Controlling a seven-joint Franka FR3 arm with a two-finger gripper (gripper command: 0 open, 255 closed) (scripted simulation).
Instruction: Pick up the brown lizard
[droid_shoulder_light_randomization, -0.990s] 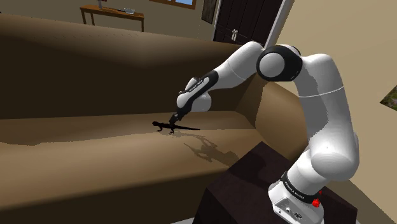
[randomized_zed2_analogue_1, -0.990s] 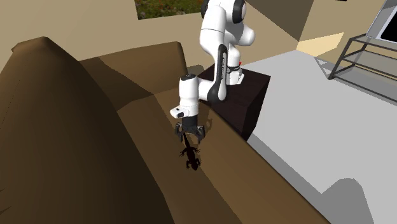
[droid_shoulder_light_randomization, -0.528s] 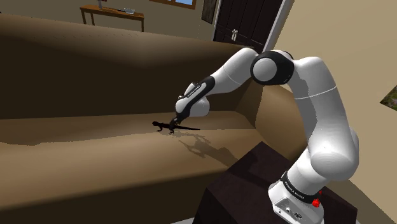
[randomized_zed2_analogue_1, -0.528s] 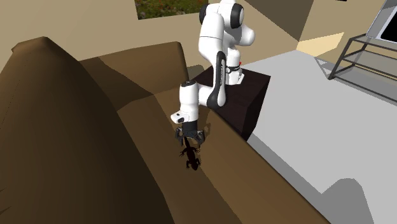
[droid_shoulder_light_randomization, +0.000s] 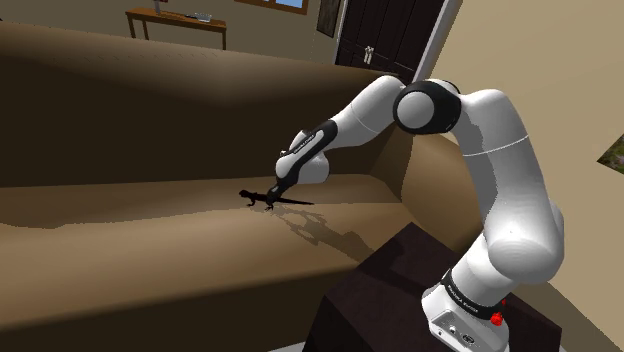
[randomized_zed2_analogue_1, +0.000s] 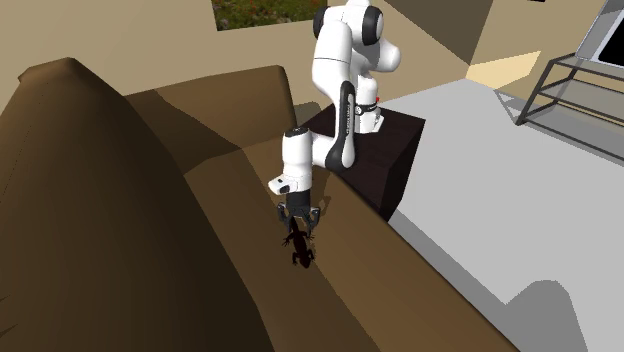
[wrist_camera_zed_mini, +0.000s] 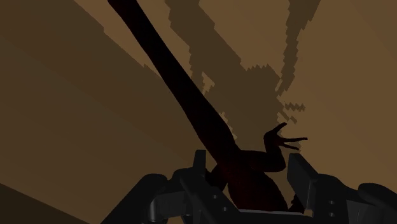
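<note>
Lizard (droid_shoulder_light_randomization: 262, 198) (randomized_zed2_analogue_1: 300, 251) (wrist_camera_zed_mini: 202, 118), dark brown, lies flat on the brown sofa seat (droid_shoulder_light_randomization: 140, 235), between the backrest (droid_shoulder_light_randomization: 150, 110) and the seat's front edge, its tail pointing toward the armrest (droid_shoulder_light_randomization: 425, 165). The end effector (droid_shoulder_light_randomization: 275, 192) (randomized_zed2_analogue_1: 298, 228) (wrist_camera_zed_mini: 248, 162) is down over it, fingers (wrist_camera_zed_mini: 198, 167) spread to either side of the body; whether they touch it is unclear. Bare seat runs on toward the shoulder view's left, while armrest and stand (droid_shoulder_light_randomization: 385, 290) close off the right.
</note>
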